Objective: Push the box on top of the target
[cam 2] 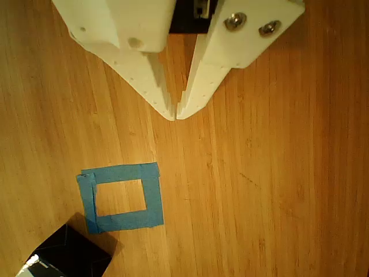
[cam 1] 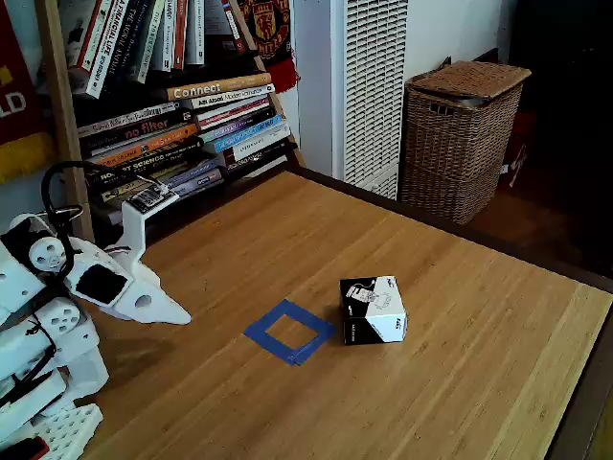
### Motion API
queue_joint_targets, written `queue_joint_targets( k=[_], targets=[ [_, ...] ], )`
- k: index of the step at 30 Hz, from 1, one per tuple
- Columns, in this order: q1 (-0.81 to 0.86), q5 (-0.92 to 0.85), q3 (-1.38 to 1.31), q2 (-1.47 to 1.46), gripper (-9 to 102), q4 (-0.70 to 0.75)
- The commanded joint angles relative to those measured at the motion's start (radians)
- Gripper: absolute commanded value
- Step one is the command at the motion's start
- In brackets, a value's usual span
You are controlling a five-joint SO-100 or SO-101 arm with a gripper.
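The box point(cam 1: 374, 310) lies on the tabletop point(cam 1: 460, 383) beyond the target point(cam 1: 289, 332), well apart from the tool point(cam 2: 175, 118), whose tips almost meet, holding nothing. The fixed view shows books point(cam 1: 182, 115) and a basket point(cam 1: 462, 134).

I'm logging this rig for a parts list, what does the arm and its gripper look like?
The arm is white printed plastic with round joint housings and black cables looping above it. The gripper has two white tapered fingers, one dotted with small holes, the other fastened with two silver screws.

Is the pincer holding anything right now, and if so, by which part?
Nothing is held. The pincer is shut with its tips together over bare wood, apart from the box and the blue tape target.
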Motion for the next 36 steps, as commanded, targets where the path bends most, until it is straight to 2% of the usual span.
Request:
queue_joint_targets(
  k=[1, 36],
  targets=[
    [-0.003, 0.006, -0.003, 0.011, 0, 0.003],
    [-0.028, -0.017, -0.003, 0.011, 0, 0.003]
  ],
)
